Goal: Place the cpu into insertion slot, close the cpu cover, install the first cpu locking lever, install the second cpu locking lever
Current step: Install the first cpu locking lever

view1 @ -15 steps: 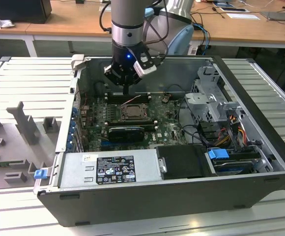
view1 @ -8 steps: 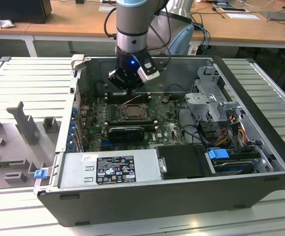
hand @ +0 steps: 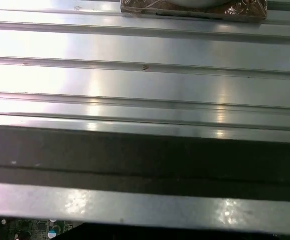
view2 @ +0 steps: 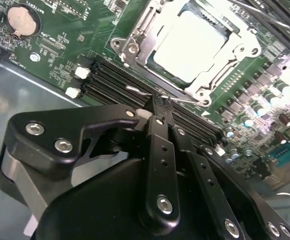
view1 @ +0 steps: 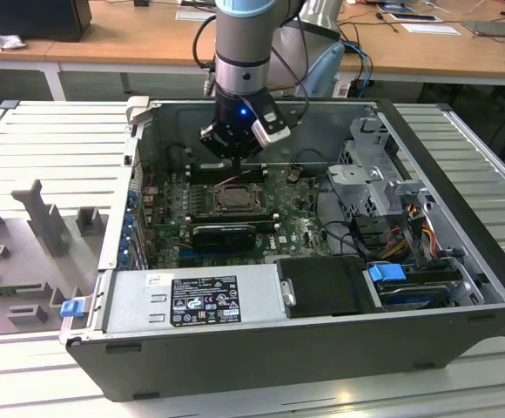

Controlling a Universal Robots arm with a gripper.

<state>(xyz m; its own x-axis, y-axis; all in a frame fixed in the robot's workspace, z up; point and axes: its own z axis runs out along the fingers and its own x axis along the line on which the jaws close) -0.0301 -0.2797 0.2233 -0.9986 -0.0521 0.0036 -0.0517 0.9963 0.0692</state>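
Note:
The cpu (view2: 190, 45) lies pale and flat in the insertion slot (view1: 233, 198) on the green board. The silvery cpu cover (view2: 135, 35) is down over it, framing its face. A thin wire locking lever (view2: 141, 91) runs along the socket's edge beside the black memory slots. My gripper (view2: 161, 102) is shut, its black fingertips (view2: 159, 107) together and resting against that lever wire at the socket's corner. In the exterior view the gripper (view1: 235, 161) hangs straight down inside the open case, just behind the socket.
The open computer case (view1: 461, 287) holds a power supply (view1: 200, 296) at the front, a drive cage (view1: 374, 174) and cables at the exterior view's right. A coin battery (view2: 21, 20) sits on the board. Ribbed metal table (hand: 145, 50) surrounds the case.

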